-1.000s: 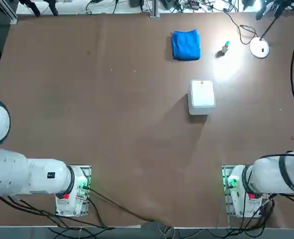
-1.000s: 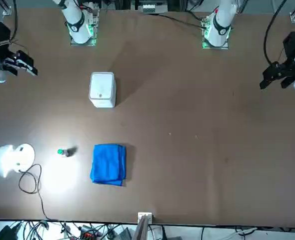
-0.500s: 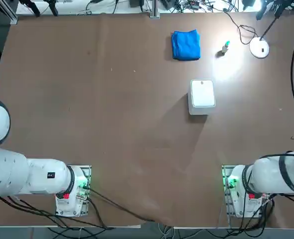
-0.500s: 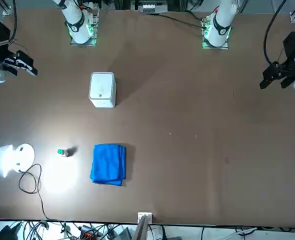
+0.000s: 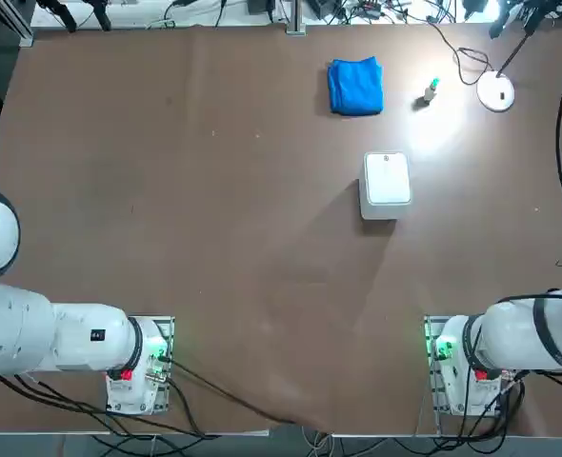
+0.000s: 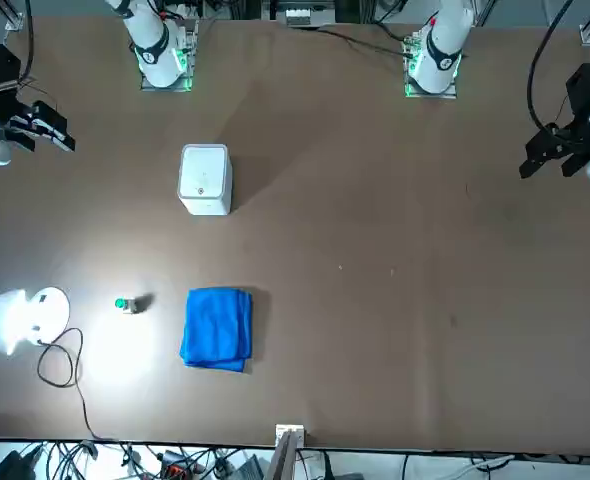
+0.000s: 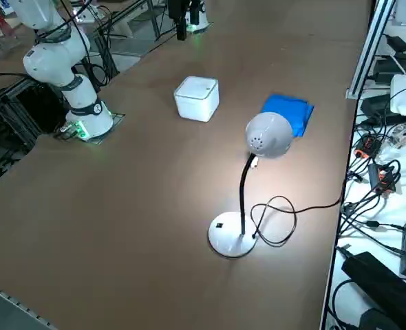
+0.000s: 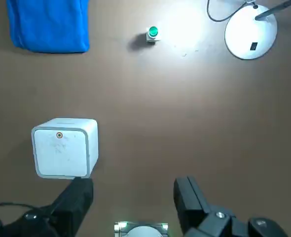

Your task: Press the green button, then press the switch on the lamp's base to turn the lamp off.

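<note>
The green button (image 8: 153, 32) stands upright on the bench (image 5: 262, 248), near the lamp's base (image 8: 251, 32) and on the same side of it as the blue cloth (image 5: 355, 87), w/ nothing touching it. The lamp (image 7: 269, 135) is lit; the switch (image 8: 253, 46) is the small dark mark on the base. The white box (image 8: 65, 148) is nearer to the arms' mounts than the button is, approx. between. Your right hand (image 8: 133, 192) is wide open, holds nothing, and is well apart from the button.

I judge you are at step 1, the button press, and neither press is done. Next move: bring the hand over the button, pref. close the fingers first, then push straight down on the cap. Be careful, the button is small & narrow, so an off-centre push may tip it. The switch comes after, w/ care for the lamp's neck and cord.
</note>
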